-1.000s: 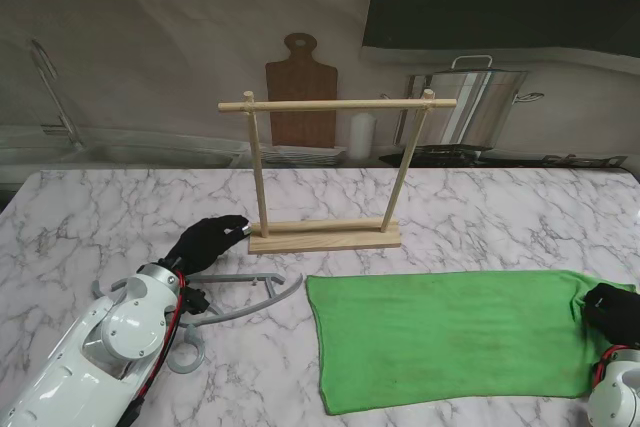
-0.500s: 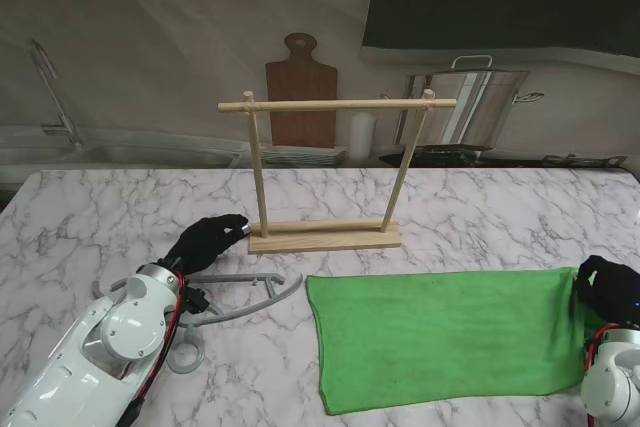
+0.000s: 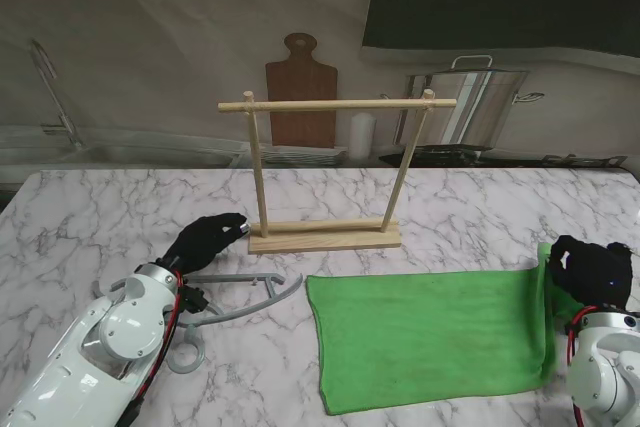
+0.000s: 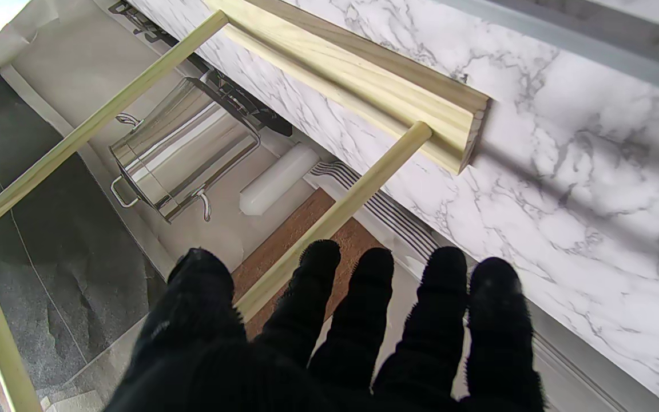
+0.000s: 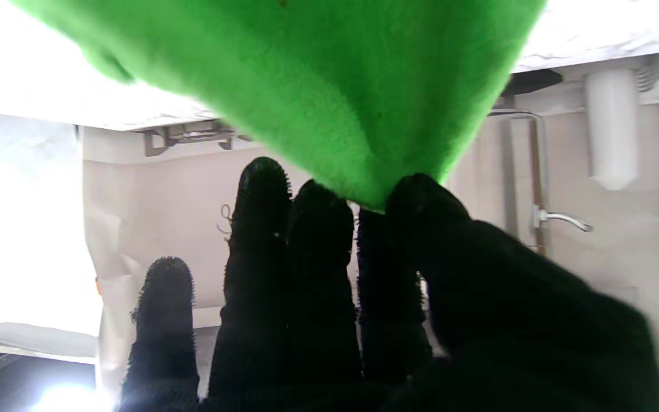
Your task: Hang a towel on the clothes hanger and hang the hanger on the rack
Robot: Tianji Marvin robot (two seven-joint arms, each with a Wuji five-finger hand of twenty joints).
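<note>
Your right robot hand [image 3: 592, 269] sits at about 4 o'clock on the desk [image 3: 90, 217], fingers pinched shut on the right edge of the green towel [image 3: 430, 337]. That edge is raised and folded toward the middle, while the rest of the towel lies flat at 5 o'clock. In the right wrist view the cloth hangs bunched between thumb and fingertips [image 5: 315, 200]. Your left robot hand [image 3: 205, 239] is at 8 o'clock with fingers spread and holding nothing, its tips close to the left post of the wooden rack [image 3: 325, 235]. The rack stands at the centre. The grey hanger [image 3: 245, 297] lies flat on the desk near the left forearm.
</note>
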